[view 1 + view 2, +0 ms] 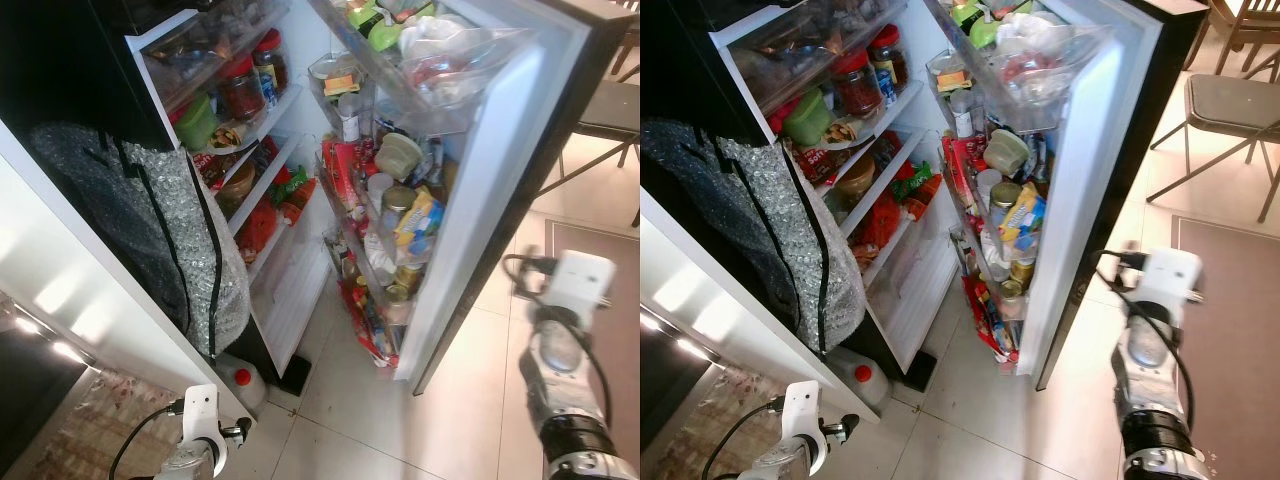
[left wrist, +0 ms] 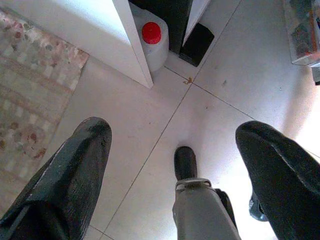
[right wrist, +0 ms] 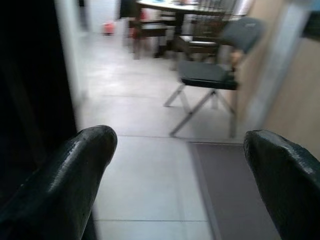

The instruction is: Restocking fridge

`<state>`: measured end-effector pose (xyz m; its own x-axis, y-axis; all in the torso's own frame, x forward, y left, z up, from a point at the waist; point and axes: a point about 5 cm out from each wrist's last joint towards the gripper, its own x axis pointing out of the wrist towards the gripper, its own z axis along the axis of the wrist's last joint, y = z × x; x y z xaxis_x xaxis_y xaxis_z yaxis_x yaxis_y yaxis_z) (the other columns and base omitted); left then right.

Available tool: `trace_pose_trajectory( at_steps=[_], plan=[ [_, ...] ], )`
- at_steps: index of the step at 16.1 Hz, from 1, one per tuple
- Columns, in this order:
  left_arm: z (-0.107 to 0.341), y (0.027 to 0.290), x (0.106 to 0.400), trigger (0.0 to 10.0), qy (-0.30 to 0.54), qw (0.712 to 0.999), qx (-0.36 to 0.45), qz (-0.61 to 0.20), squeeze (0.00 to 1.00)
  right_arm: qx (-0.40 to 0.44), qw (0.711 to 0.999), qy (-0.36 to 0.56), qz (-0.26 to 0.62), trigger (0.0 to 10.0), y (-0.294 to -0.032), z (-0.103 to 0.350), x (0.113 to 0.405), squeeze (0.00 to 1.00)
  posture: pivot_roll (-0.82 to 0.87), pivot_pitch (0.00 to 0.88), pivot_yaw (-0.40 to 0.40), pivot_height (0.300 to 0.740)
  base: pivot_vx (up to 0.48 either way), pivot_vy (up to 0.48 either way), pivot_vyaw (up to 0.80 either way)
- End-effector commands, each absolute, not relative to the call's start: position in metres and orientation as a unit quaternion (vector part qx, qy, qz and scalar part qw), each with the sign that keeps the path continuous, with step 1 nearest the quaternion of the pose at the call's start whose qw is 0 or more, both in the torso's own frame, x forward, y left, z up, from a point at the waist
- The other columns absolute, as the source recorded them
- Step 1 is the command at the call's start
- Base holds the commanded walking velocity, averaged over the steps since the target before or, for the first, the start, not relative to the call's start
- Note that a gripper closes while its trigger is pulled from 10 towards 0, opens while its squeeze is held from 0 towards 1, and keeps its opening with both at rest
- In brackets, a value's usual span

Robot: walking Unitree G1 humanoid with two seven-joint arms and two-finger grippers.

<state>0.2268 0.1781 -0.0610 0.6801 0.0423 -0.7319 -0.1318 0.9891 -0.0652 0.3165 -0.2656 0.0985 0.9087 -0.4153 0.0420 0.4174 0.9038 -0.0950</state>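
Nearby, a jug [image 2: 150, 42] flanks the open fridge; both pincers [image 2: 175, 165] [image 3: 175, 165] gape.

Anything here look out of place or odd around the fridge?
Yes: a white jug with a red cap stands on the floor tiles, wedged against the fridge's base rather than shelved. The door shelves look crammed.

silver bubble wrap sits against the fridge's side. a red-capped jug [image 2: 152, 40] sits on the tiled floor [image 2: 150, 120] beside a patterned rug [image 2: 30, 85]. a folding chair [image 3: 210, 75] stands near a table [image 3: 170, 7].
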Motion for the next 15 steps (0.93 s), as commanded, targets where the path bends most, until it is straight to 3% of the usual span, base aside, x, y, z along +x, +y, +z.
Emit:
trace_pose_trajectory(
  at_steps=[1,8,12,15],
  plan=[
    [-0.064,0.181,0.222,10.0,0.409,0.910,-0.052,0.049,0.00,-0.047,0.981,0.000,-0.189,10.0,-0.257,0.096,0.320,0.00,-0.16,0.074,0.096,0.740,0.000,0.000,0.00],
    [-0.063,0.182,0.224,10.0,0.407,0.910,-0.051,0.056,0.00,-0.077,0.996,0.012,-0.044,10.0,-0.235,0.098,0.323,0.00,-0.16,0.087,0.094,0.740,0.000,0.000,0.00],
    [-0.063,0.182,0.224,10.0,0.407,0.910,-0.050,0.059,0.00,-0.097,0.995,-0.014,0.023,10.0,-0.212,0.127,0.337,0.00,-0.16,0.088,0.092,0.740,0.000,0.000,0.00],
    [-0.063,0.181,0.224,10.0,0.405,0.911,-0.052,0.062,0.00,-0.089,0.986,-0.058,0.125,10.0,-0.161,0.159,0.345,0.00,-0.15,0.091,0.092,0.740,0.000,0.000,0.00]
  ],
)
